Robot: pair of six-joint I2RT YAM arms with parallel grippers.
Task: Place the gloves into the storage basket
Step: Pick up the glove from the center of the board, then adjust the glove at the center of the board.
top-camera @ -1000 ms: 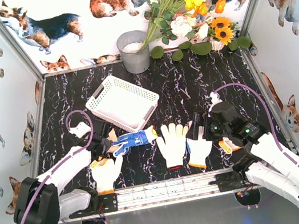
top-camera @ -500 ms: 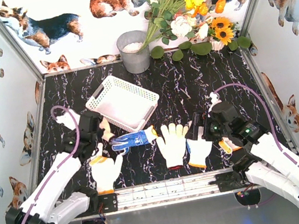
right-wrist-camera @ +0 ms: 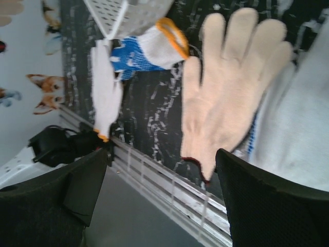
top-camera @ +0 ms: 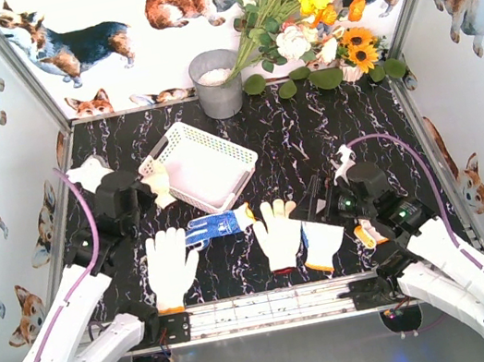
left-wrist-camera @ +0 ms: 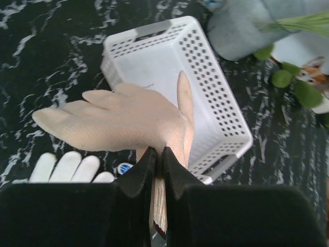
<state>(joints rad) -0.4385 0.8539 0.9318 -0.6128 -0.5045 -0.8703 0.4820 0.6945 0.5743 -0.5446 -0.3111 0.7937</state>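
Observation:
My left gripper [top-camera: 142,184] is shut on the cuff of a cream glove [top-camera: 158,178] and holds it in the air at the left edge of the white storage basket [top-camera: 202,141]. In the left wrist view the glove [left-wrist-camera: 128,118] hangs over the basket's near wall [left-wrist-camera: 226,118], pinched in my gripper [left-wrist-camera: 158,154]. On the table lie a white glove [top-camera: 171,267], a blue-palmed glove [top-camera: 217,226], a cream glove [top-camera: 279,231] and another white glove [top-camera: 323,242]. My right gripper [top-camera: 319,200] is open and empty above the cream glove [right-wrist-camera: 231,98].
A grey metal bucket [top-camera: 217,84] and a bunch of flowers [top-camera: 307,19] stand at the back. An orange-trimmed piece of cloth [top-camera: 367,235] lies under my right arm. The metal rail [top-camera: 273,305] runs along the front edge.
My left gripper has lifted the cream glove from the front left and carried it back to the basket's left edge. A white glove stays where it was. The right arm barely moved.

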